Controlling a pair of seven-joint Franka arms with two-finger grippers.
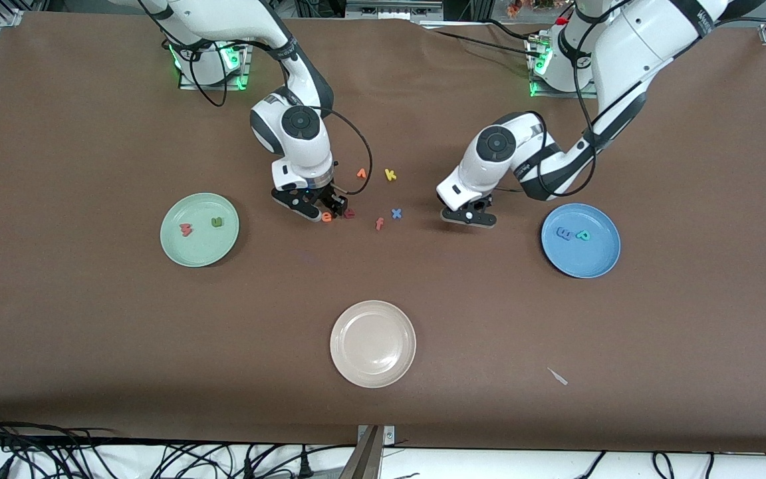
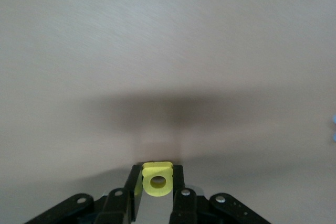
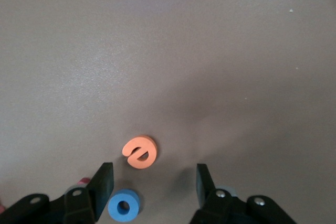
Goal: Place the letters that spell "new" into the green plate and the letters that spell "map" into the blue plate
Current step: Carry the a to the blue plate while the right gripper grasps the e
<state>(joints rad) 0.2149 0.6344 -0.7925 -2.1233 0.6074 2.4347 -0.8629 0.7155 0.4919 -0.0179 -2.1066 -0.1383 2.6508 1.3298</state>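
The left gripper point(image 2: 157, 187) pinches the yellow a point(image 2: 156, 181) tight, low over the table near the blue plate point(image 1: 606, 263) — m and p wait there. The right gripper point(image 3: 152, 184) is spread wide over the orange e point(image 3: 140, 152) — ready to grab it for the green plate point(image 1: 177, 249).

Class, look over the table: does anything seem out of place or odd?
One thing: a small pale scrap lies on the brown table, nearer the front camera than the blue plate. It is no letter, so it looks like stray litter.

Yellow a point(image 2: 157, 179) sits between the left gripper's point(image 2: 157, 186) black fingers; orange e point(image 3: 139, 152) lies before the right gripper's point(image 3: 154, 181) black fingers.
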